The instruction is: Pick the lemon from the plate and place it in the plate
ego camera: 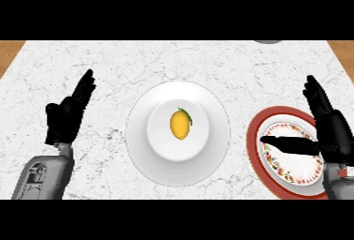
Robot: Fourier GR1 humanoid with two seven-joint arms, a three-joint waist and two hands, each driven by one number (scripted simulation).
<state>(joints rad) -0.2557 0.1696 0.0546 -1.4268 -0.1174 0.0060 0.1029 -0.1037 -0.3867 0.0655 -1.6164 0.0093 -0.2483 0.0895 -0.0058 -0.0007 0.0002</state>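
Two plates [207,154] rest on white marble counter [138,61], wood beyond.

The lemon [180,123] I am after is yellow with a small green leaf at its upper end. It lies lengthwise in the hollow of the plain white plate [142,140] at the middle of the frame. The red-rimmed plate [261,126], patterned with a flowery ring on its white inside, sits at the right, just beside the white one.
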